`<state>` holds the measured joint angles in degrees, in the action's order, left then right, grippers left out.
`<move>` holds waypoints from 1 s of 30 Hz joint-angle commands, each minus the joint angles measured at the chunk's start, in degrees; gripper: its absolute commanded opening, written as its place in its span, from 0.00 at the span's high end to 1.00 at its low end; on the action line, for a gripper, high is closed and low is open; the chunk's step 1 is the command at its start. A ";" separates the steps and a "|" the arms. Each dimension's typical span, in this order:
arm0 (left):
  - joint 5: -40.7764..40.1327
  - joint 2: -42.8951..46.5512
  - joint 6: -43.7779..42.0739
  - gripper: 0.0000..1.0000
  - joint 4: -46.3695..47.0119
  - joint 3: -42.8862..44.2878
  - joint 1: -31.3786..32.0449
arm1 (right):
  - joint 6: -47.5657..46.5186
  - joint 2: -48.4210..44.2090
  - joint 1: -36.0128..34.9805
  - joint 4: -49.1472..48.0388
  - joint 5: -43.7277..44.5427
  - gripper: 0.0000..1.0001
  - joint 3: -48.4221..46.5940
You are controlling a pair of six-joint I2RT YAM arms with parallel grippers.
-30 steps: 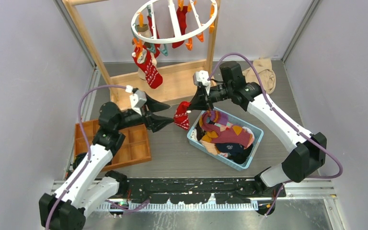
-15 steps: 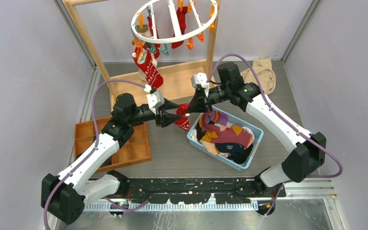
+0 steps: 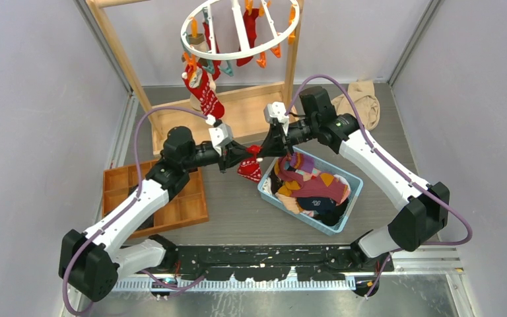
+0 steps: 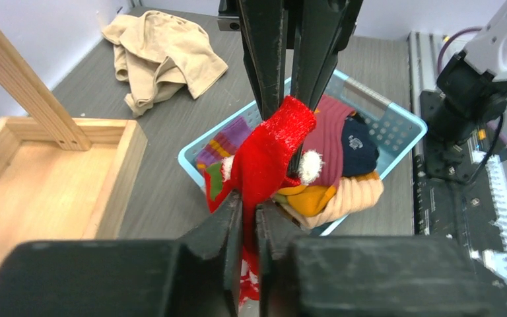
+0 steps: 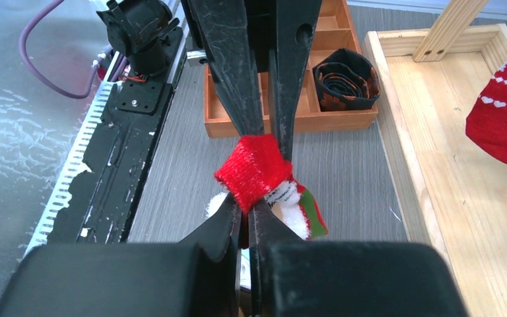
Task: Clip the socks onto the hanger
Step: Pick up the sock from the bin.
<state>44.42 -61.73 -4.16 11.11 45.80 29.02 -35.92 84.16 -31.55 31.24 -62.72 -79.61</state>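
Red knit fabric sits pinched between our two arms: one sock [image 3: 251,165] hangs above the bench [image 3: 237,205], just left of the blue basket [image 3: 353,181]. Our left fingers [image 4: 228,218] are closed down to a narrow gap with the sock clamped in it. Our right fingers [image 5: 228,221] meet it from the opposite side, equally tight on the folded red cuff. The basket holds more socks in purple, orange and dark blue. At the far side the white hanger [image 3: 240,28] hangs from the wooden frame [image 3: 122,56], with a patterned red sock [image 3: 206,94] clipped beneath it.
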 commanded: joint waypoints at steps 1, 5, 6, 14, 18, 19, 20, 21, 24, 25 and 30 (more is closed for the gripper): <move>0.25 -0.62 3.02 0.98 4.12 1.83 0.34 | 0.02 -1.04 -0.12 -0.85 -0.91 0.89 -2.35; -1.93 1.61 9.45 1.00 11.21 -2.40 0.21 | 4.17 -2.03 1.35 -4.80 -1.05 0.74 -1.46; -2.52 2.75 11.25 1.00 13.40 -4.50 0.10 | 6.50 -2.44 2.14 -6.68 -1.58 0.66 -1.04; -5.34 7.61 27.21 1.00 33.87 -15.17 -2.57 | 6.61 -7.18 4.71 -15.15 -5.00 0.22 5.20; -5.41 7.94 29.86 1.00 38.70 -16.36 -2.74 | 4.26 -8.09 4.27 -17.99 -6.77 0.17 7.42; -5.63 7.99 30.17 1.00 39.13 -16.36 -2.80 | 3.38 -7.97 4.03 -18.05 -7.02 0.17 7.53; -5.80 8.03 30.44 1.00 39.46 -16.36 -2.82 | 2.53 -7.96 3.67 -17.94 -7.14 0.17 7.60; -5.97 8.03 30.59 1.00 39.76 -16.29 -2.82 | 1.67 -7.86 3.32 -17.85 -7.15 0.17 7.67; -5.70 7.42 31.84 1.00 41.22 -15.86 -2.82 | -0.32 -7.64 2.03 -18.35 -6.21 0.18 7.89; -5.37 7.08 32.42 1.00 42.08 -15.79 -2.87 | -0.18 -7.49 1.68 -19.10 -5.81 0.19 7.89; -4.32 5.72 34.52 1.00 44.58 -15.57 -2.82 | 7.88 -7.47 1.04 -31.79 -5.23 0.24 9.84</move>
<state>39.64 -55.40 28.14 49.39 29.28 26.50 -32.91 77.60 -30.00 11.53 -67.99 -70.98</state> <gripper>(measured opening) 0.017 0.777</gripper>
